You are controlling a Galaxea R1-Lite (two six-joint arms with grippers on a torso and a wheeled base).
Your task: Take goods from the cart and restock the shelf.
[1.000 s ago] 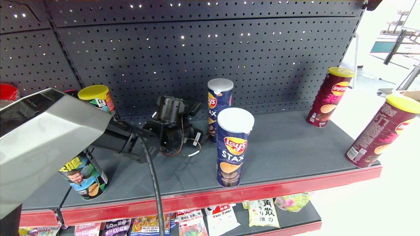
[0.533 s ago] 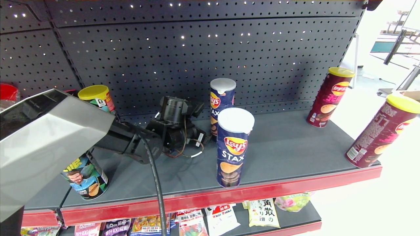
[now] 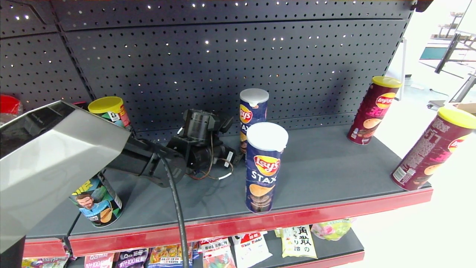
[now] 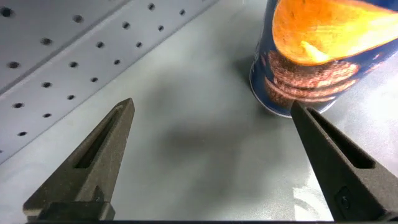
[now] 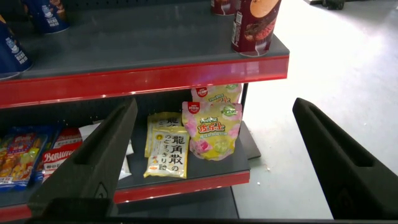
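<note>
Left tool (image 4: 211,106) gapes empty, low on the shelf (image 3: 327,167), the rear blue can (image 3: 253,111) upright just off one fingertip, to my right (not between the jaws). My left arm is nearer; the right tool (image 5: 214,102), also spread, faces the lower shelf. Since a second ago, arm and can both edged rightward.

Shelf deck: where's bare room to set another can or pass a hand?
Widest bare patch: shelf deck between front blue can, rear maroon can and front maroon can. Smaller patch along the red lip, toward the cartoon can. Crowded: left gripper, open, by rear blue can.
</note>
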